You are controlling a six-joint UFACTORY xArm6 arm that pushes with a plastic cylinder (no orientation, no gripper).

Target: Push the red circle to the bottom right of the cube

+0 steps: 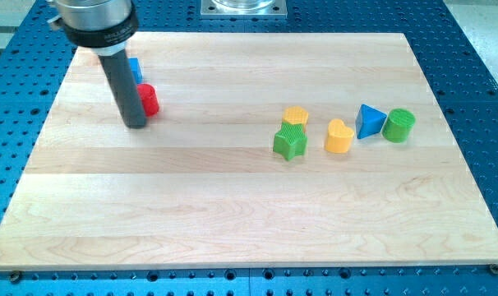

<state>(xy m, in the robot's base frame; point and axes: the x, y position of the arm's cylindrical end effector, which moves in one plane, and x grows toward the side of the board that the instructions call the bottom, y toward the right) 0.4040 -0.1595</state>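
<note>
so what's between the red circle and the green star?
Nothing: the camera view shows bare board between the red circle and the green star. My tip sits at the circle's left edge, outside that stretch.

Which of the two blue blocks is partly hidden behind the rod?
The blue cube at the view's upper left, just above the red circle beside my tip. The blue triangle sits unobstructed on the view's right.
</note>
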